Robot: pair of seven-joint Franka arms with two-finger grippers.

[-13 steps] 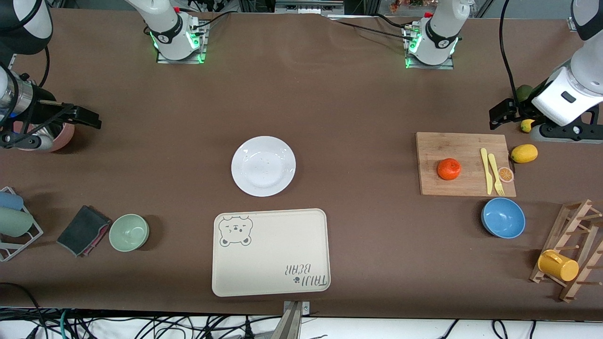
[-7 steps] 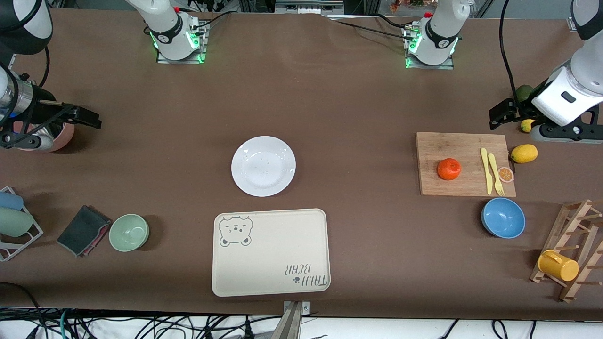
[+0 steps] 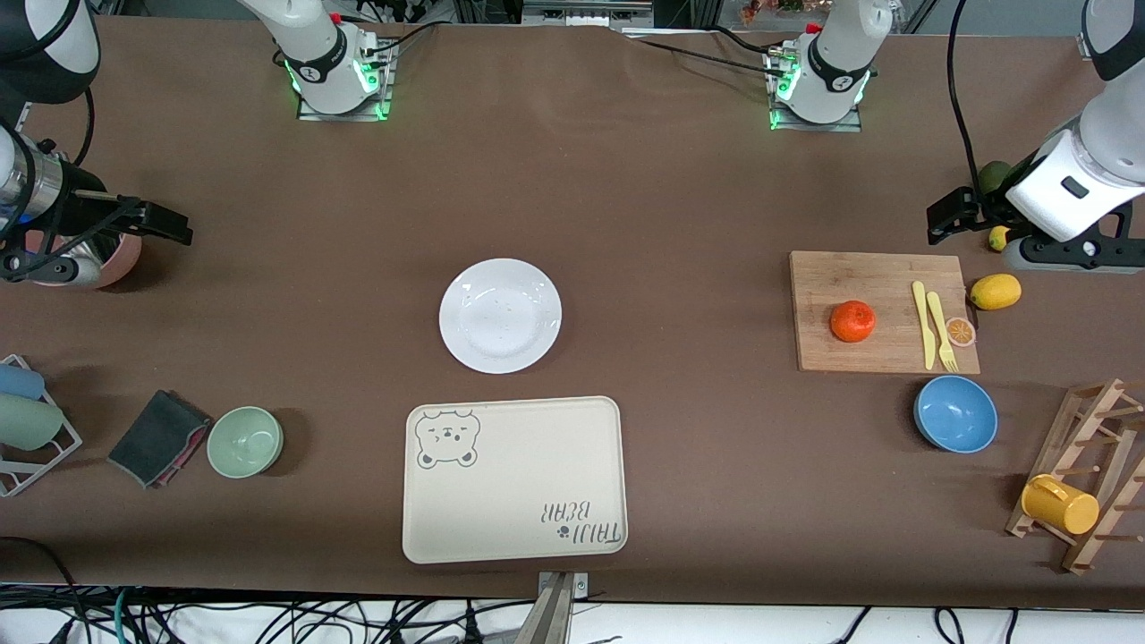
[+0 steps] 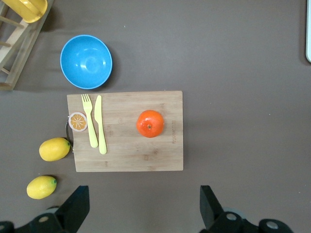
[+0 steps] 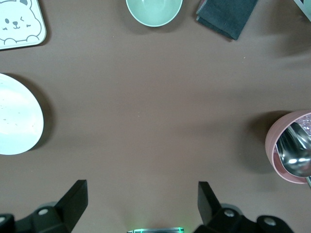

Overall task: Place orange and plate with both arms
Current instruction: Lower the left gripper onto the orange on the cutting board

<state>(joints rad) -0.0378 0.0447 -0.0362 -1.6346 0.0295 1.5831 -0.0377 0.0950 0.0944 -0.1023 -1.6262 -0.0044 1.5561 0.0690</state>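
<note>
The orange [image 3: 852, 321] rests on a wooden cutting board [image 3: 881, 268] toward the left arm's end of the table; the left wrist view shows the orange [image 4: 150, 123] on the board [image 4: 146, 155] too. The white plate [image 3: 500, 315] lies mid-table, just farther from the front camera than the bear tray. Part of the plate [image 5: 17, 116] shows in the right wrist view. My left gripper [image 3: 948, 217] hangs open and empty above the table beside the board's farther edge, the same open gripper [image 4: 144, 204] seen from its wrist. My right gripper [image 3: 156, 224] is open and empty near a pink cup, its fingertips [image 5: 142, 199] over bare table.
A beige bear tray [image 3: 514, 478] lies near the front edge. On the board are a yellow knife and fork [image 3: 930, 324] and an orange slice [image 3: 961, 332]. Nearby are a lemon [image 3: 996, 291], blue bowl [image 3: 955, 413], mug rack [image 3: 1087, 474], green bowl [image 3: 245, 441], dark cloth [image 3: 156, 438] and pink cup [image 3: 121, 259].
The left arm's hand has barely moved. The right arm, the orange and the plate have stayed put.
</note>
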